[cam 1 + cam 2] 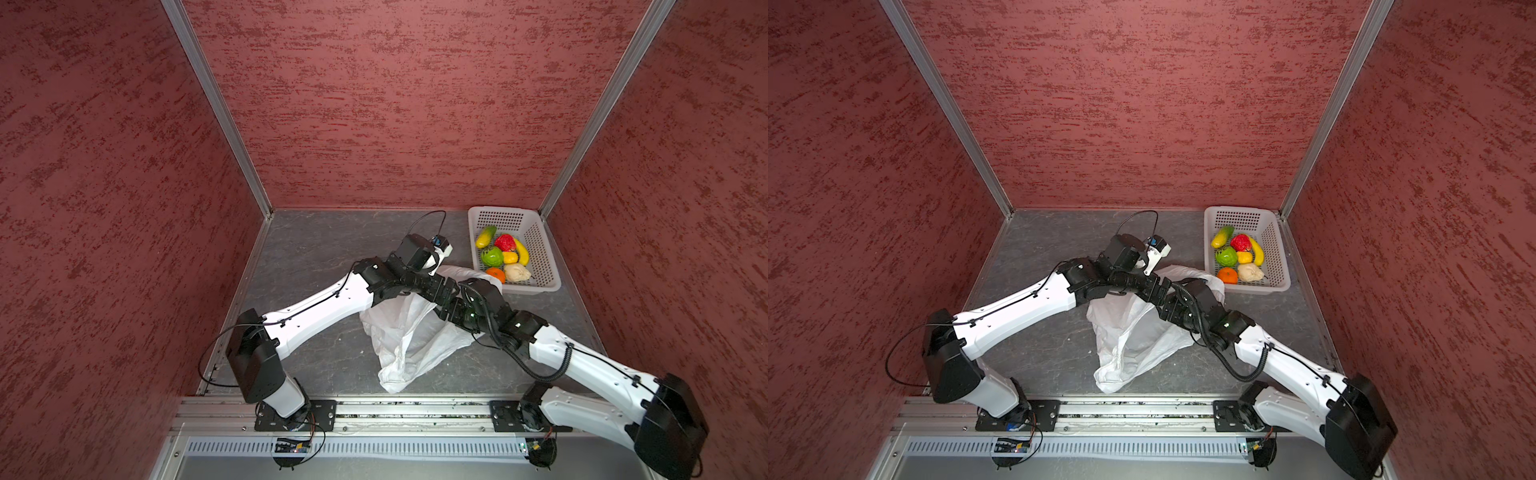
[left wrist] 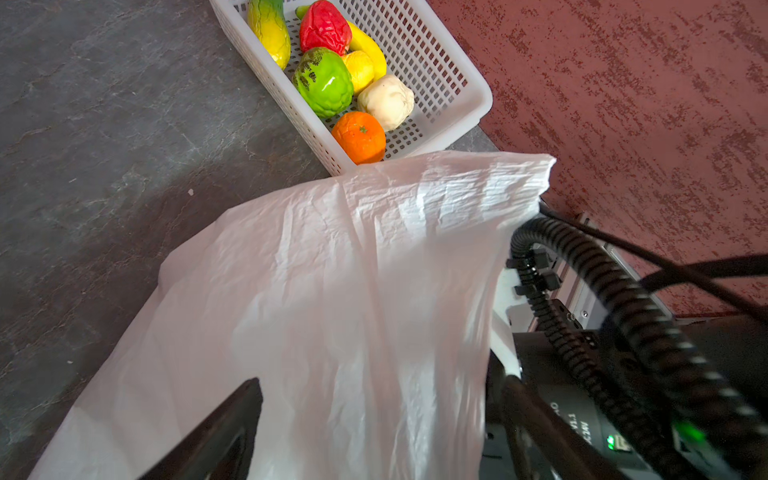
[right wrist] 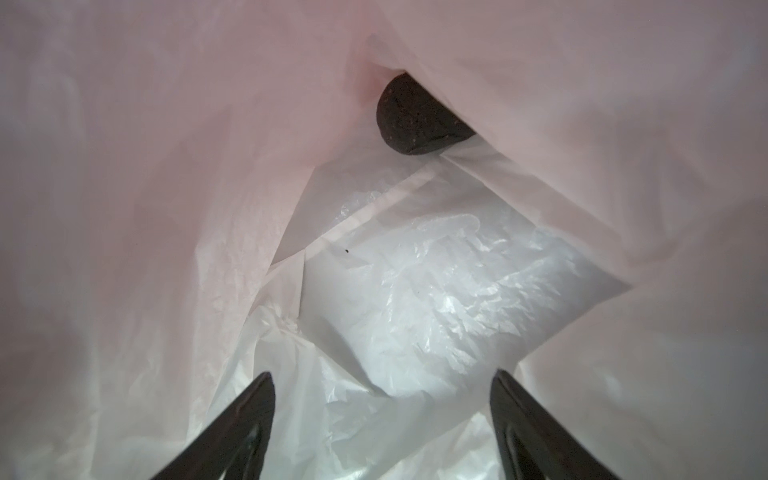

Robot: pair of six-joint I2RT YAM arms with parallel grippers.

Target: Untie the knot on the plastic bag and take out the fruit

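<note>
The plastic bag [image 1: 409, 332] lies from the worktop's [image 1: 316, 257] near edge toward its middle. Inside it the right gripper [image 3: 382, 374] gapes empty before a dark fruit [image 3: 415, 120]. The left gripper [image 2: 378, 380], also wide open, straddles the bag's film. Other fruit [image 1: 492, 256] fills the basket [image 1: 536, 245] in the far right corner.

The plastic bag [image 1: 409, 336] is lying at the middle of the bench [image 1: 324, 257], with its far end draped over the right hand [image 3: 382, 374], which is sitting inside it. A single fruit piece [image 3: 415, 120] is lying deeper in the bag, ahead of that hand, and the left hand [image 2: 380, 380] is standing just outside the bag. The basket [image 1: 505, 217] is sitting at the bench's far right corner, behind the bag, with the other fruit [image 1: 503, 257] in it.
</note>
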